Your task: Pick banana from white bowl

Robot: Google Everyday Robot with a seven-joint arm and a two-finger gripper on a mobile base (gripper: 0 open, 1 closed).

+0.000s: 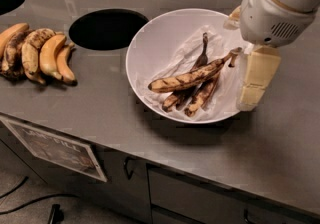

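Note:
The banana (187,79), long, slim, dull yellow with dark streaks, lies on top of a pile of darker bananas (200,97) in the white bowl (145,48). The bowl is lined with crumpled white paper and stands on the grey counter. The banana's dark stem (233,55) points right, toward my gripper (242,65). The gripper hangs over the bowl's right rim, open and empty. Its near cream finger (255,80) reaches down just right of the stem, and its far finger (232,16) shows at the bowl's back rim.
A plumper yellow-orange bunch of bananas (37,53) lies on the counter at the left. A round dark hole (106,29) in the counter sits just left of the bowl, another at the far left corner (7,0). The counter's front edge (150,160) runs below.

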